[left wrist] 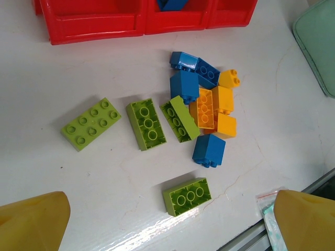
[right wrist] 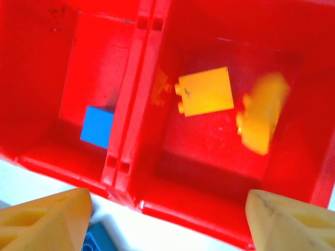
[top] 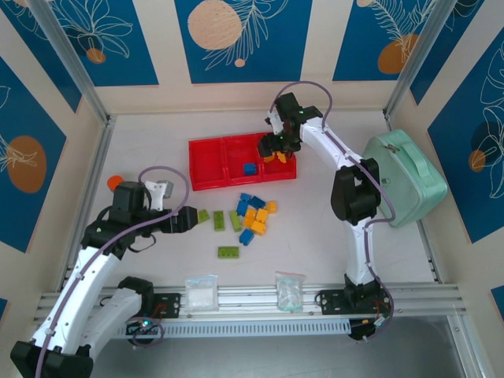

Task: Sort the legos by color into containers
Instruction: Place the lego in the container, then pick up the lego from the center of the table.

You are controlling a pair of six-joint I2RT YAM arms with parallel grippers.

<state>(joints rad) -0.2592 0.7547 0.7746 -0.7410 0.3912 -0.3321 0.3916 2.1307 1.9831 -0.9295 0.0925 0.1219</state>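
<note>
Left claw (left wrist: 170,225), spread and empty, hangs just left of a small lime-green studded plastic brick (left wrist: 187,196), likely light, rigid and slick; pinch its flat long sides. Right claw (right wrist: 167,222) likewise spread.

Blurred yellow-orange lego (right wrist: 261,117); blue lego (right wrist: 98,241) cut off at bottom edge

Legos (left wrist: 205,107): hard plastic, smooth, I see a mild sheen on the studs
Containers (left wrist: 94,23): moulded red plastic, glossy
Worktop (left wrist: 78,188): white, smooth, shiny near my camera, hairline cracks in the coating
Right gripper (right wrist: 167,222) fingers (right wrist: 44,219): yellow plastic, matt, ridged
Case (top: 405,177): mint green, smooth, matt to my eye
Bags (top: 201,290): thin clear plastic
Rail (top: 252,298): bare metal, dull
</note>
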